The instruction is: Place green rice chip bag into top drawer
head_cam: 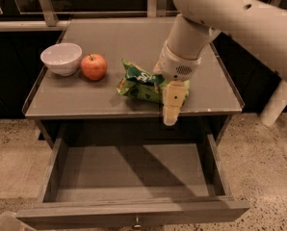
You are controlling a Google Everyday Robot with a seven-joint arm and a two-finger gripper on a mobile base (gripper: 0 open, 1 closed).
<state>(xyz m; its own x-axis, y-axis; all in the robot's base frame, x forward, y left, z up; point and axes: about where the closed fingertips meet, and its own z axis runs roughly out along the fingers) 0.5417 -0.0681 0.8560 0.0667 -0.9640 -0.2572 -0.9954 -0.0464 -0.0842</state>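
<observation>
The green rice chip bag lies crinkled on the grey cabinet top, right of centre near the front edge. My gripper hangs from the cream arm at the bag's right end, in front of it and reaching down past the cabinet's front edge. The gripper hides the bag's right end. The top drawer is pulled wide open below, its flat grey bottom bare, with a small metal knob on its front.
A red apple and a white bowl stand on the left of the cabinet top. A white post stands at the right. A pale object shows at the lower left on the speckled floor.
</observation>
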